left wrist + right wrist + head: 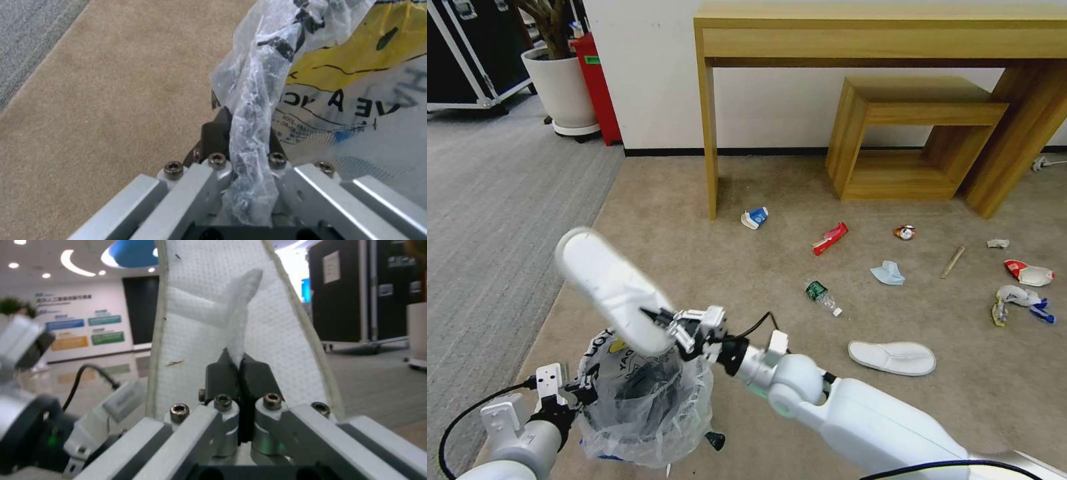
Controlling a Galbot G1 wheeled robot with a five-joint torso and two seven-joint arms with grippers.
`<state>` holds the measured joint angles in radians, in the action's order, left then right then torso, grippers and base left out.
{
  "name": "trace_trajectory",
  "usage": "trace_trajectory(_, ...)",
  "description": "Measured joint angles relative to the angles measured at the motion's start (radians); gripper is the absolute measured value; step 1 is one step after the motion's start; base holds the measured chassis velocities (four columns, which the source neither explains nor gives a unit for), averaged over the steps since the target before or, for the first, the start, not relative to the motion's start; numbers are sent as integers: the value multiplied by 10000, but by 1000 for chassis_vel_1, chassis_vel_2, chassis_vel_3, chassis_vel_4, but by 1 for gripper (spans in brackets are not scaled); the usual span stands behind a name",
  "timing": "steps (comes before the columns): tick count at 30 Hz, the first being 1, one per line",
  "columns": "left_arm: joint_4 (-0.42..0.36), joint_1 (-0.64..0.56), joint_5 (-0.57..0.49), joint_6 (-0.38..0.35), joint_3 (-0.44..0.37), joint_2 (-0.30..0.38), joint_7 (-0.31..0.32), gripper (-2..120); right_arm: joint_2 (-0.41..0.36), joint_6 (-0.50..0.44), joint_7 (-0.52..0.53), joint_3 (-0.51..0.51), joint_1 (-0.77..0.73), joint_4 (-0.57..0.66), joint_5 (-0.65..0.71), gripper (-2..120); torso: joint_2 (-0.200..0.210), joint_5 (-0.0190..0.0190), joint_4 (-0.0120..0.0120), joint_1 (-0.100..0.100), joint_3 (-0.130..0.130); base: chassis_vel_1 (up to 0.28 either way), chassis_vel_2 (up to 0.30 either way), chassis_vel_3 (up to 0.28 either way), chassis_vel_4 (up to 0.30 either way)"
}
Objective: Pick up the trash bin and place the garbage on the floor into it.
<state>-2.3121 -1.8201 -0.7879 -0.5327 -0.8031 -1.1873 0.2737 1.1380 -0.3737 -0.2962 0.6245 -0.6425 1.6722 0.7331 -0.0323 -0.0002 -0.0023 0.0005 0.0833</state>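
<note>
The trash bin (647, 400), lined with a crinkly translucent bag (356, 83), stands on the beige floor (707, 267) at the near left. My left gripper (577, 392) is shut on the bag's rim (249, 133). Just above the bin's opening, my right gripper (662, 321) is shut on the strap of a white slipper (604, 283), which sticks up and to the left; in the right wrist view the strap (242, 323) is pinched between the dark fingertips. More garbage lies ahead: a second slipper (892, 357), bottle (822, 297), red wrapper (830, 238), carton (755, 217), mask (888, 273), can (904, 232), stick (952, 261).
A wooden desk (880, 33) and a low wooden stool (917, 133) stand against the far wall. At the far right lie crumpled paper (998, 243) and more wrappers (1029, 273). Grey carpet (487, 200), a plant pot (564, 87) and a black case (467, 53) are at the left.
</note>
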Motion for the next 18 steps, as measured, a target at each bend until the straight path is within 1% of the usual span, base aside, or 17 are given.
trace_trajectory(1,0,0,0,0,0,0,0,1,0,0,0,0,0,0,0,0,0,0,0,0,0,0,0,0,0)
trace_trajectory(3,-56,-49,-2,0,-21,-11,0,1,398,-87,6,428,157,-456,-212,0,0,0,1,0,0,0,0,0,0)
trace_trajectory(5,-73,-59,-6,0,-31,-14,0,1,596,-156,6,664,216,-797,-464,0,0,0,1,-1,0,0,0,0,0)
trace_trajectory(6,-73,-59,-6,0,-31,-14,0,1,596,-156,6,664,216,-797,-464,0,0,0,1,-1,0,0,0,0,0)
trace_trajectory(9,-80,-55,-23,4,-55,-18,1,1,739,-272,-7,953,277,-1302,-947,0,0,0,1,0,0,0,0,0,0)
trace_trajectory(18,-80,-39,-49,39,-80,-18,1,1,733,-315,17,1051,241,-1686,-1525,0,0,1,0,0,0,0,0,0,0)
